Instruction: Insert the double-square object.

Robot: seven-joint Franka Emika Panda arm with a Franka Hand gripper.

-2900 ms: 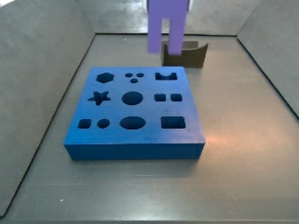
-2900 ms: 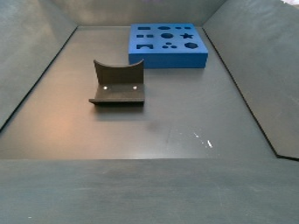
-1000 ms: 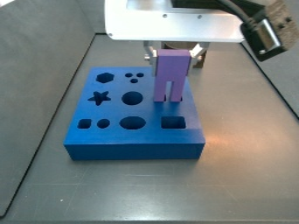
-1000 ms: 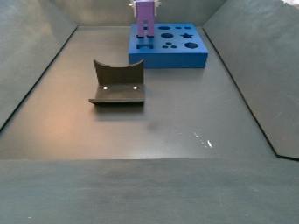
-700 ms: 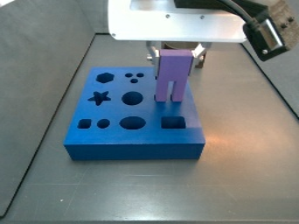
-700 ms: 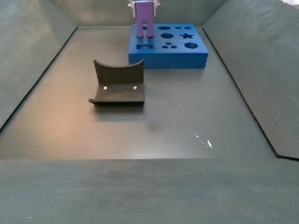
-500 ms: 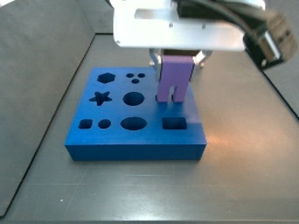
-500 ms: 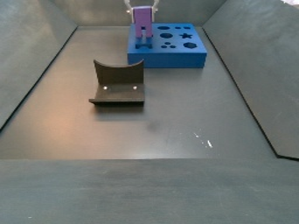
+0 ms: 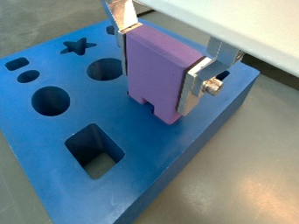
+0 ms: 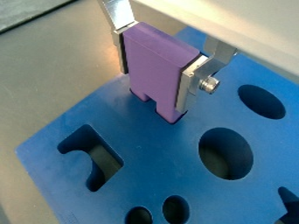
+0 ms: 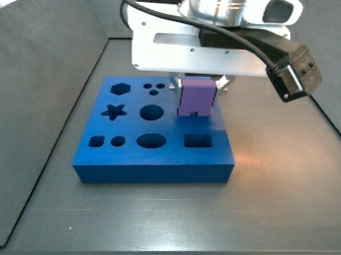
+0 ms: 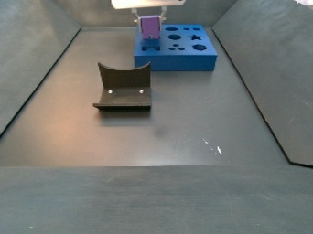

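Observation:
My gripper (image 9: 160, 61) is shut on the double-square object (image 9: 152, 80), a plain purple block held upright between the silver fingers (image 9: 194, 80). Its two prongs point down and their tips sit in an opening in the blue board (image 9: 35, 131). In the wrist view the gripper (image 10: 158, 66) and block (image 10: 156, 77) stand over the board (image 10: 152, 166), the prongs sunk a little into it. In both side views the gripper (image 11: 197, 84) (image 12: 149, 19) holds the block (image 11: 197, 100) (image 12: 149, 30) low on the board (image 11: 154, 171) (image 12: 184, 62).
The board has other openings: a star (image 9: 79, 46), circles (image 9: 52, 101) and a square hole (image 9: 93, 150). The dark fixture (image 12: 123, 87) stands on the grey floor apart from the board. Grey walls (image 12: 37, 55) enclose the floor.
The gripper has come down with the purple block. The block was above the board before; now its prongs are in the board and less of it shows.

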